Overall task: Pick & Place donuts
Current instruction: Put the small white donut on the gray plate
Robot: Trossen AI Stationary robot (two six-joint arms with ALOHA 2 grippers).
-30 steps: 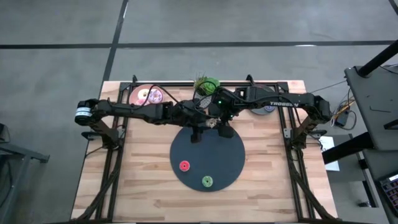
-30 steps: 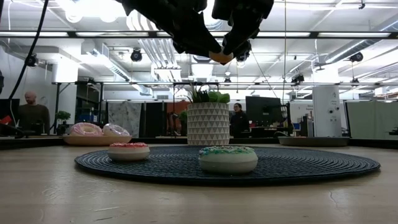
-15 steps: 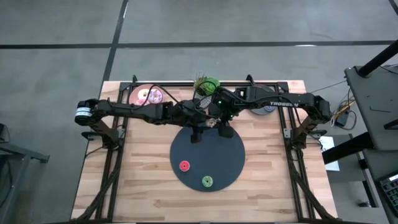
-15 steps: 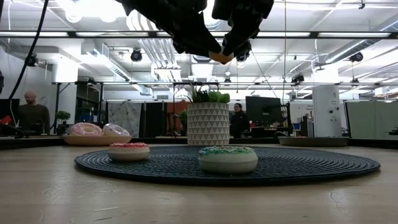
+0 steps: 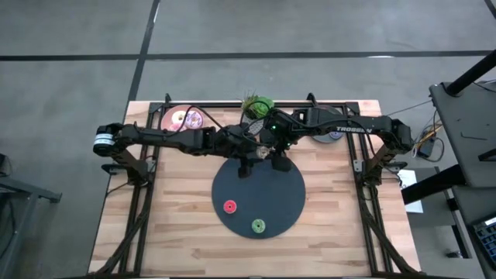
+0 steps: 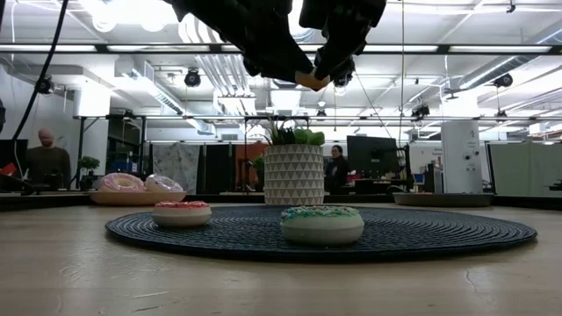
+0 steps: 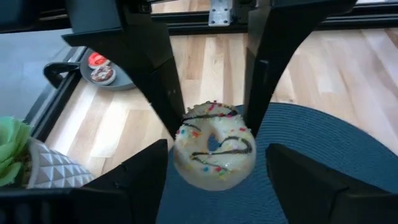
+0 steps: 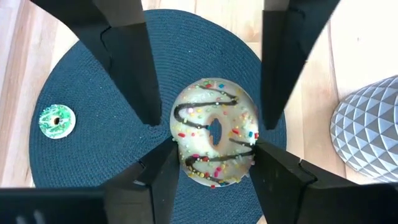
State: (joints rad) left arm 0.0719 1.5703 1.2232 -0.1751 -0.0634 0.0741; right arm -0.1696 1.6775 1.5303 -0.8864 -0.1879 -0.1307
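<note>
A cream donut (image 8: pixel 214 134) with dark drizzle and sprinkles hangs in the air over the far part of the dark round mat (image 5: pixel 260 194). My right gripper (image 8: pixel 216 146) is shut on it. My left gripper (image 7: pixel 217 148) is open, and its fingers (image 7: pixel 140 177) stand on either side of the same donut with slim gaps. Both grippers meet at the table's middle (image 5: pixel 263 153). A red donut (image 5: pixel 230 206) and a green donut (image 5: pixel 258 225) lie flat on the mat. More donuts sit on the pink plate (image 5: pixel 172 118). My right gripper pinches the cream donut by two opposite sides of its outer rim (image 8: pixel 181 152) between its two fingers (image 8: pixel 155 174). The fingers slant down from the table's right and far side. The donut is lifted clear, high over the mat (image 6: pixel 309 81), with its frosted face toward the wrist.
A white patterned pot with a green plant (image 5: pixel 258 108) stands just behind the grippers at the far edge. A grey plate (image 5: pixel 332 136) with small donuts lies at the far right. Bare wood (image 5: pixel 178 225) shows left and right of the mat.
</note>
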